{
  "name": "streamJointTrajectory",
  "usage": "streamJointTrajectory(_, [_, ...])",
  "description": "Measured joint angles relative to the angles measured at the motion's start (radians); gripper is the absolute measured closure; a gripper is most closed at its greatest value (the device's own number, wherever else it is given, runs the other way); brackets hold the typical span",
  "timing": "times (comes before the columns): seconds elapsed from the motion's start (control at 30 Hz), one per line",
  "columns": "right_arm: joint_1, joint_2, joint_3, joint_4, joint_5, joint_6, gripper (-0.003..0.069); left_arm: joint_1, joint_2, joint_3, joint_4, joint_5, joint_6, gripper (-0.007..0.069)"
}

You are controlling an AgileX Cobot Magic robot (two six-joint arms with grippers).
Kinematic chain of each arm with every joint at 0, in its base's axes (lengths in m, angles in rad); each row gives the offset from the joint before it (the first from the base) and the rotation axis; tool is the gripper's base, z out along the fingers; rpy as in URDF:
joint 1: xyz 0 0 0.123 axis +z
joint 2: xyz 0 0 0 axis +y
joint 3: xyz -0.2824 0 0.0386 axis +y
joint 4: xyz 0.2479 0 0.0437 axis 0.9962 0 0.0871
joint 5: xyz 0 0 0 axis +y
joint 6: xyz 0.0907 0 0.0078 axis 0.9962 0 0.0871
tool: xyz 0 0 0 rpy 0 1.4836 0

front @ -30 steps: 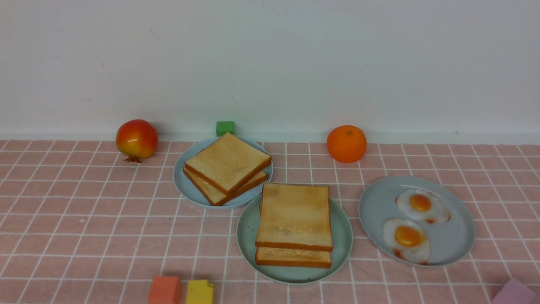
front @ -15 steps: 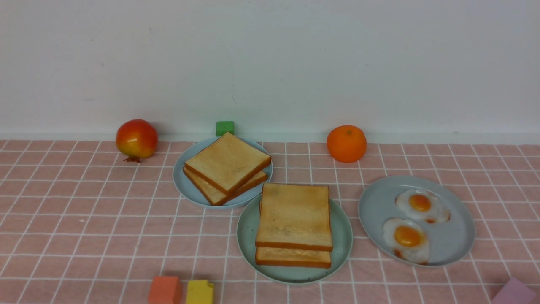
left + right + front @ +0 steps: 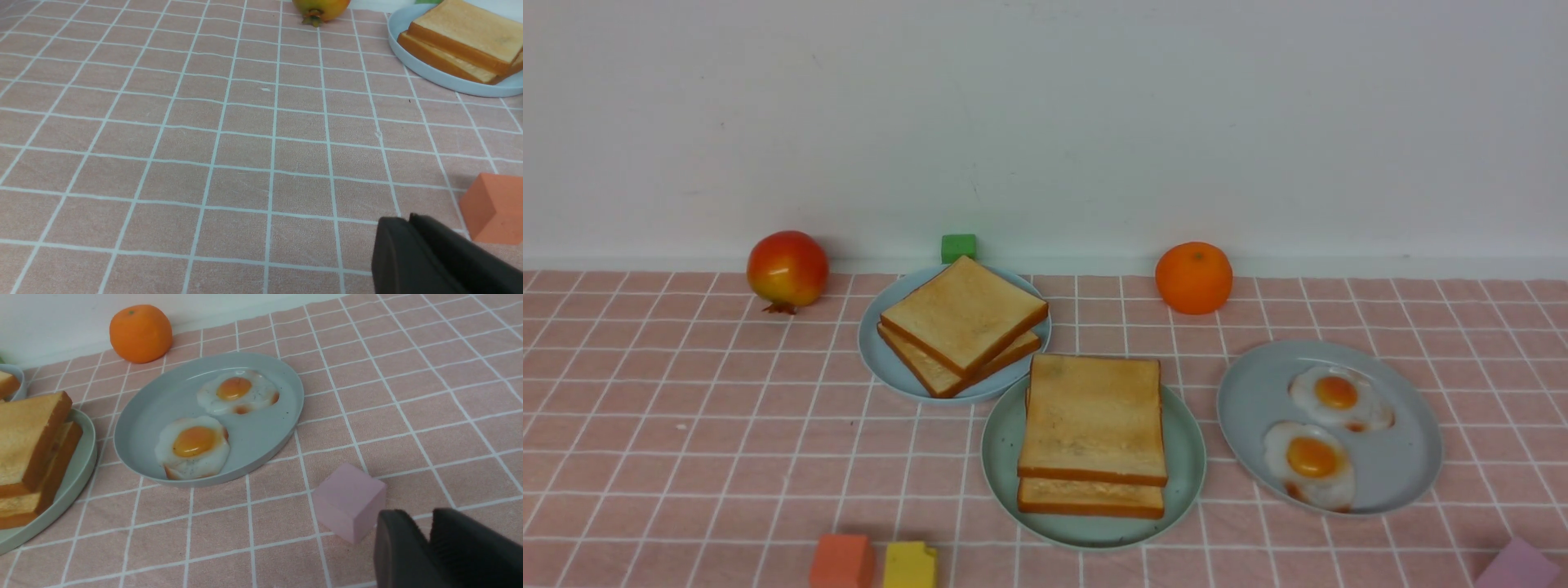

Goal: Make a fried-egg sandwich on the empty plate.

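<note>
The toast slices [image 3: 1092,420] lie stacked on the green plate [image 3: 1086,535]; any egg between is hidden. Right jaws [image 3: 417,522] parted, empty; left jaws [image 3: 402,222], hard to tell. If finishing, retreat without nudging the overhanging top slice.

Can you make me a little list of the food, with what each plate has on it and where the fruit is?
green plate: green plate, two toast slices, one on the other
back plate: pale blue plate, two more slices, the top one turned
right plate: grey plate, two fried eggs, side by side, not touching
red fruit: red-and-yellow fruit, back left
orange: orange, at the back, between the pale blue and grey plates
egg in sandwich: cannot tell, top slice hides the middle
</note>
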Motion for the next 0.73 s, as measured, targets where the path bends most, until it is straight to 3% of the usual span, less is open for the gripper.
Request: streamJointTrajectory(0.73, [0.0,0.0,0.0,0.0,-0.001,0.0,0.0472,0.0,0.0,0.0,0.0,-0.001,0.0,0.0534])
